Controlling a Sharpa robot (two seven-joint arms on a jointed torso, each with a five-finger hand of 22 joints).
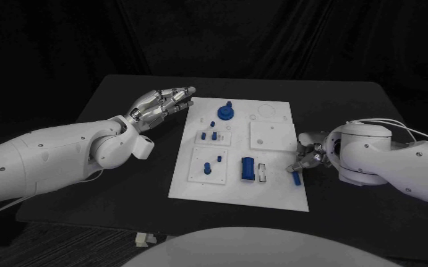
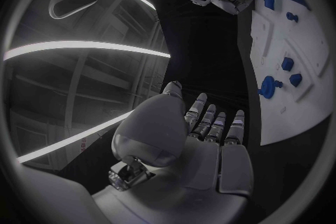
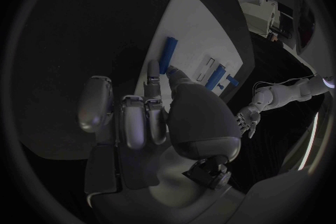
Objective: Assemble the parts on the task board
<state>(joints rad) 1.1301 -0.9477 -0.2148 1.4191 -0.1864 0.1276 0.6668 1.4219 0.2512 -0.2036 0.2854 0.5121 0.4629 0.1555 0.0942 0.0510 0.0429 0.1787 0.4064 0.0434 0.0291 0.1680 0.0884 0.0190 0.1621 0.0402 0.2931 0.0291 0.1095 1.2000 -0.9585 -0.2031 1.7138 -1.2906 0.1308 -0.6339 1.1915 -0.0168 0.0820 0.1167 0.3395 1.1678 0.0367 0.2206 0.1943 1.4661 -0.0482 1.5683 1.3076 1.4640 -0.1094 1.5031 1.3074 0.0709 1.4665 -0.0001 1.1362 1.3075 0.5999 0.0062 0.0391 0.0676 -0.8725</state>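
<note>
Black drapes back a black table (image 1: 107, 125), the white task board (image 1: 276, 134) at its centre. At the board's four o'clock edge the right hand (image 1: 308, 154) pinches a small blue peg (image 1: 297, 178), likely light, rigid and slick; best gripped mid-length. The left hand (image 1: 162, 107) hovers at ten o'clock, fingers extended, empty.

Bare black table (image 1: 116, 230) left of and in front of white rectangular task board (image 1: 268, 196), open for passage. Board's right edge blocked by silver right hand (image 1: 308, 156) touching small blue bar part (image 1: 297, 178). Silver left hand (image 1: 161, 107) hovering just beside board's far left corner. Round blue disc part (image 1: 226, 112) lying flat near far edge.
</note>
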